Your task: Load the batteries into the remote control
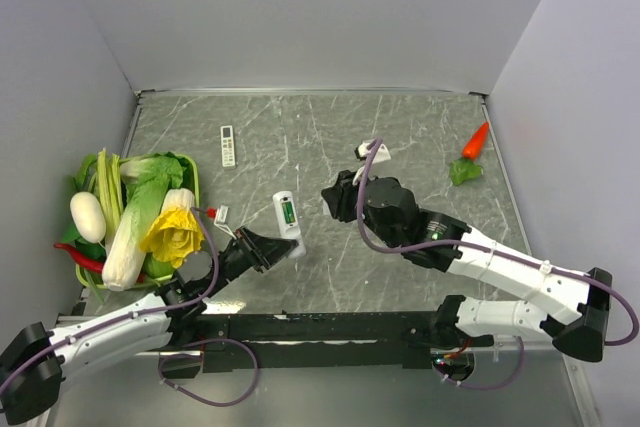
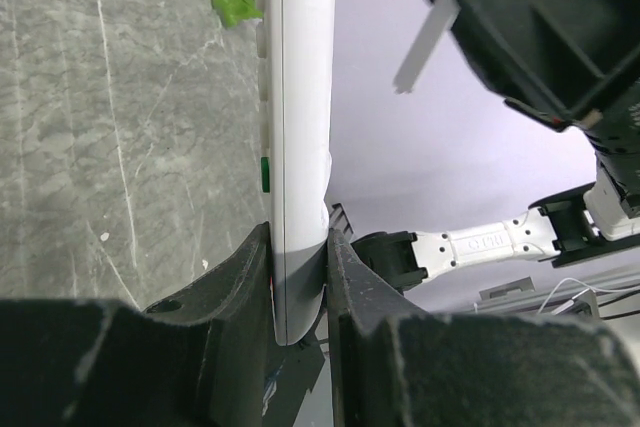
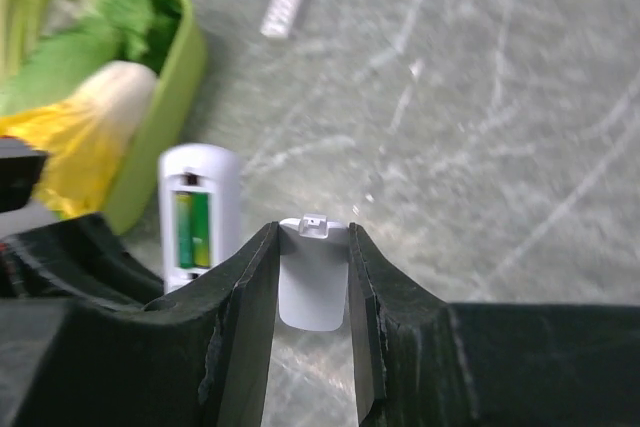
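Robot lab cell: plain grey walls [image 1: 300, 17] round marbled tabletop [image 1: 400, 137] w/ toy veg [image 1: 135, 212].

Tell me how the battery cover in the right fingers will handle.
The battery cover looks thin, so probably light and flexible. Smooth plastic, pinched at its edges by the right fingers, it may slip or twist if pushed.

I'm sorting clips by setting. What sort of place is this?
Probably a robotics lab test cell: plain grey walls box in a marble-patterned table, robot arms are mounted at its near edge, and toy-looking vegetables fill a green basket.
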